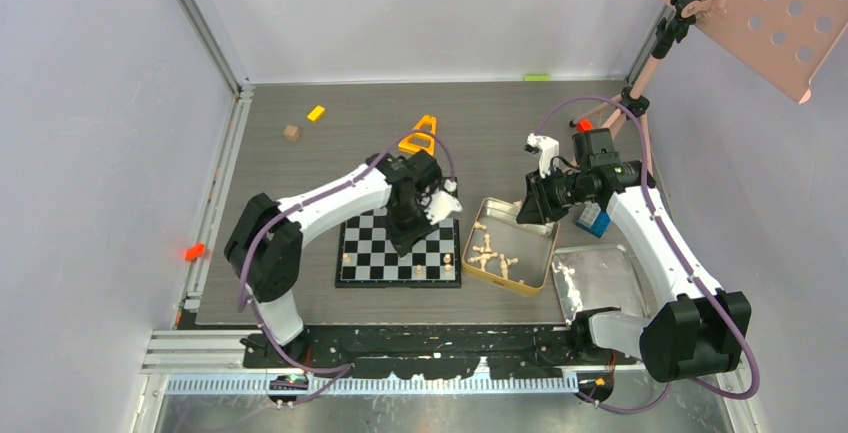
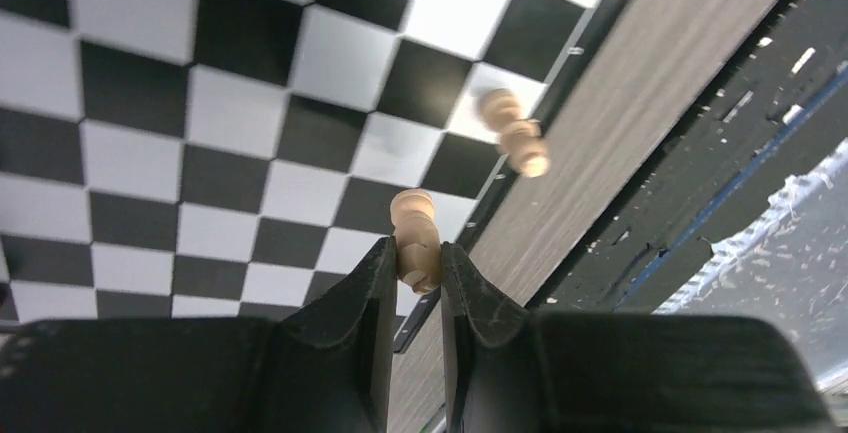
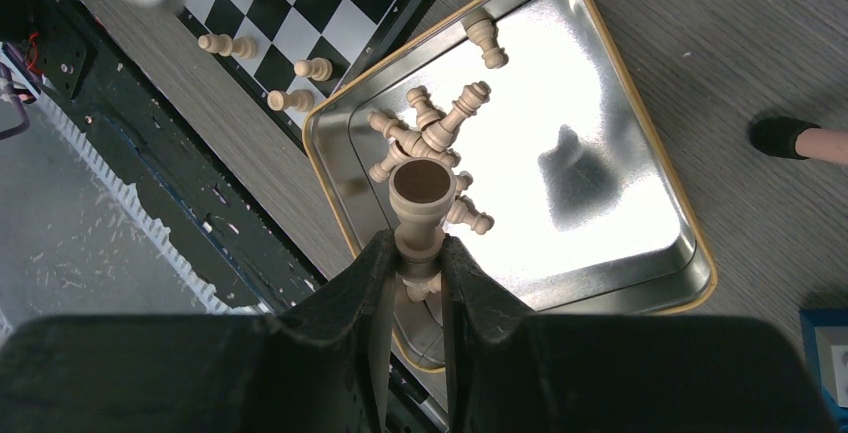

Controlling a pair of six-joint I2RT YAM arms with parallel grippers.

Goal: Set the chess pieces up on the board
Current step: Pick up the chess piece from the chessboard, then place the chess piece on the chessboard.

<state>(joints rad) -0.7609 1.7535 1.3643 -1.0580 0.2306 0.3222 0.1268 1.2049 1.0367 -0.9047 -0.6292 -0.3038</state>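
The checkered board (image 1: 375, 253) lies in front of the left arm, with a few pale chess pieces (image 1: 448, 258) standing along its near and right edges. My left gripper (image 2: 416, 253) is shut on a pale piece (image 2: 414, 223) just above the board's (image 2: 240, 103) edge row, and another pale piece (image 2: 515, 133) stands close by. My right gripper (image 3: 418, 248) is shut on a pale piece (image 3: 421, 193) with its round base toward the camera, held above the gold tin (image 3: 600, 153). Several pale pieces (image 3: 440, 128) lie jumbled in the tin. From above, the left gripper (image 1: 408, 238) hangs over the board and the right gripper (image 1: 528, 215) over the tin (image 1: 540, 253).
A silver tray (image 1: 600, 278) sits right of the gold tin, by the right arm's base. A blue object (image 1: 594, 218) lies under the right arm. A brown cube (image 1: 291, 133), a yellow block (image 1: 316, 112) and an orange tool (image 1: 418, 136) lie behind the board. A pink perforated stand (image 1: 760, 3) rises at the back right.
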